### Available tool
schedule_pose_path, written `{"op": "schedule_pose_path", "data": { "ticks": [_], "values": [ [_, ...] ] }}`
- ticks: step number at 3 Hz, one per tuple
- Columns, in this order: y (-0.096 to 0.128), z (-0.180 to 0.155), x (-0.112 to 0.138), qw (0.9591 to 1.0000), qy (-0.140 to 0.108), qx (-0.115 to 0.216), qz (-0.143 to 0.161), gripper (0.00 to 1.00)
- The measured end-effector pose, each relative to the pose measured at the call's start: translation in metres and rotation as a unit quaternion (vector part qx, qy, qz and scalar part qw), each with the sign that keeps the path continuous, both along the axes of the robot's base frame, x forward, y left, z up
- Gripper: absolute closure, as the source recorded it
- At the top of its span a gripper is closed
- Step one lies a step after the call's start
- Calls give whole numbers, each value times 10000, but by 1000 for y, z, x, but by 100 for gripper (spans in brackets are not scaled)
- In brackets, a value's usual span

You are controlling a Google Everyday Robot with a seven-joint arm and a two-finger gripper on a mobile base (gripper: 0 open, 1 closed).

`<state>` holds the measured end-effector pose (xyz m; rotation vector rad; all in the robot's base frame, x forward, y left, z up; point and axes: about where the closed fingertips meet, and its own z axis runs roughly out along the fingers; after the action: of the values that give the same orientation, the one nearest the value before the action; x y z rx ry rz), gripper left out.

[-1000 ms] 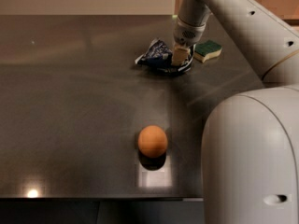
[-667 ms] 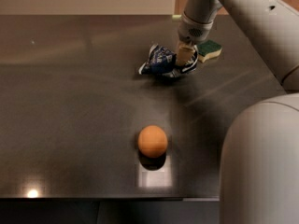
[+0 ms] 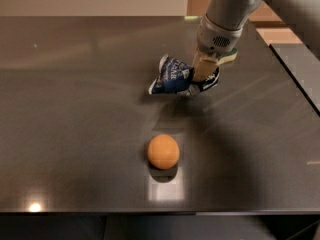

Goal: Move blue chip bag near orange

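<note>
The blue chip bag point(image 3: 175, 77) is a crumpled navy bag with white lettering, held up off the dark table by its right end. My gripper point(image 3: 202, 74) comes down from the upper right and is shut on that end of the bag. The orange point(image 3: 163, 151) sits on the table toward the front, below and slightly left of the bag, about half a bag's length away from it.
A green-and-yellow sponge point(image 3: 229, 57) lies behind my gripper, mostly hidden by the arm. The dark glossy table point(image 3: 75, 109) spreads left and forward. Its right edge point(image 3: 295, 79) runs close to the arm, with a second surface beyond it.
The bag has been lifted off the table and carried forward, toward the orange, in my gripper. The arm has swung out of the lower right of the view.
</note>
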<state>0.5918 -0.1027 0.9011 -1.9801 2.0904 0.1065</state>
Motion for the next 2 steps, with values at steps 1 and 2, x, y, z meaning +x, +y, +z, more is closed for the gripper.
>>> {"op": "schedule_pose_path", "data": {
  "ticks": [1,2],
  "values": [
    [10,2,-42,9998,56,-3,179,100],
    [26,0,-77,9991,139,-40,399,100]
  ]
}}
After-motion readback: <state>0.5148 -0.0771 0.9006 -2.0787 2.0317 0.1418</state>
